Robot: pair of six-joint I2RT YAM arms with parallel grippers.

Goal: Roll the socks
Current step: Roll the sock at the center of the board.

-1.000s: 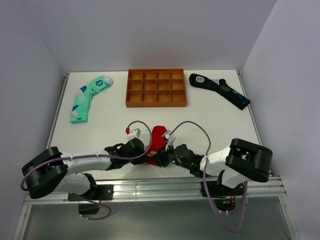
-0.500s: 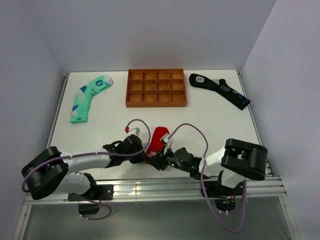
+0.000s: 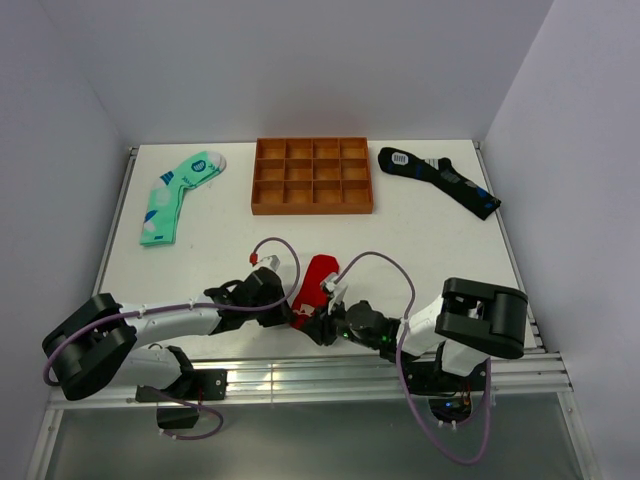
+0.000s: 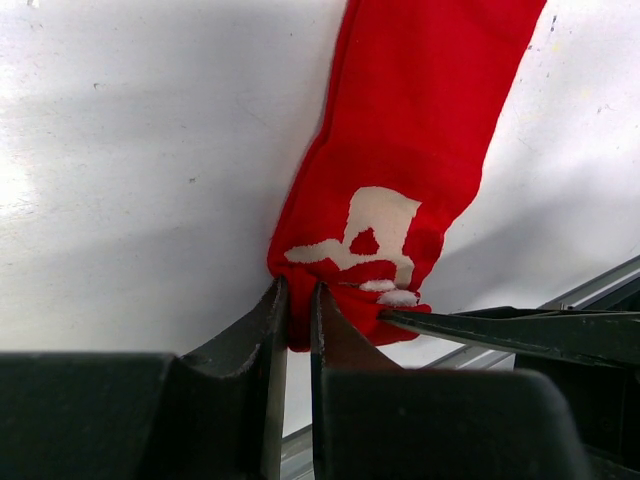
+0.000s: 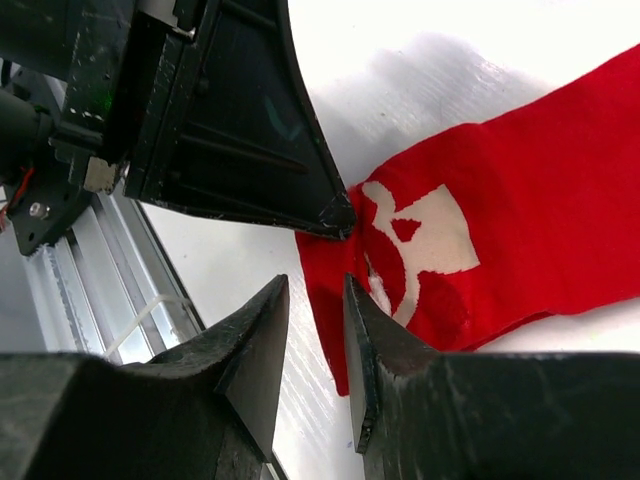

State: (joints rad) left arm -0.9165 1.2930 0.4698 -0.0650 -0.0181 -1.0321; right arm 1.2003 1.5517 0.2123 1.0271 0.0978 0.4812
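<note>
A red sock point(image 3: 319, 274) with a white pattern lies near the table's front edge. It also shows in the left wrist view point(image 4: 410, 150) and the right wrist view point(image 5: 500, 230). My left gripper point(image 3: 291, 313) is shut on the near-end corner of the sock point(image 4: 297, 312). My right gripper point(image 3: 318, 325) is at the same end, just right of the left one. Its jaws stand slightly apart point(image 5: 315, 300) astride the sock's edge, not closed on it. The left gripper's fingers point(image 5: 240, 130) fill the upper left of the right wrist view.
An orange compartment tray point(image 3: 312, 208) stands at the back centre. A green patterned sock point(image 3: 178, 195) lies back left and a dark blue sock point(image 3: 438, 180) back right. A metal rail point(image 3: 300, 375) runs along the table's front edge, just below both grippers.
My right gripper has moved down slightly at the sock's near end, close beside the left gripper. The left gripper stayed in place with the sock's corner.
</note>
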